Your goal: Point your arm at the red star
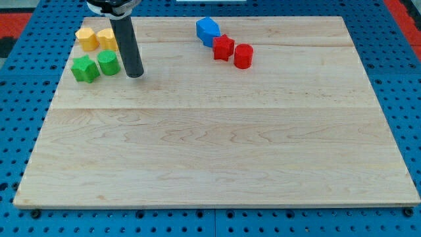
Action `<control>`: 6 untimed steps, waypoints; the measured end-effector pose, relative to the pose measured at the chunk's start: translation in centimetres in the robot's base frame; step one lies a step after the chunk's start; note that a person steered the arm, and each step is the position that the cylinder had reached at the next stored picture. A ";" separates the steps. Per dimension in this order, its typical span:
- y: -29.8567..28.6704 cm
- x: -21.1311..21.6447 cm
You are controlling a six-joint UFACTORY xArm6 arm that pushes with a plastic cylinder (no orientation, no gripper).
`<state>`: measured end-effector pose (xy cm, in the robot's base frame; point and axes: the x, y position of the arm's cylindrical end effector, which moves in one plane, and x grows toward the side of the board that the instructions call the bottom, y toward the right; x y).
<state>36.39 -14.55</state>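
Note:
The red star (pixel 223 47) lies near the view's top, right of centre, between a blue block (pixel 208 29) at its upper left and a red cylinder (pixel 243 56) at its lower right. It touches or nearly touches both. My tip (pixel 135 75) rests on the board at the view's upper left, far left of the red star. It stands just right of the green cylinder (pixel 108 63).
A green star (pixel 85 68) lies left of the green cylinder. Two yellow blocks (pixel 86 37) (pixel 106 38) sit above them near the board's top left corner. The wooden board (pixel 217 151) lies on a blue perforated table.

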 end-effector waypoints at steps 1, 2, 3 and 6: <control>0.0 2.3; 2.0 1.9; 6.5 0.8; 9.9 1.4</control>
<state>37.76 -4.67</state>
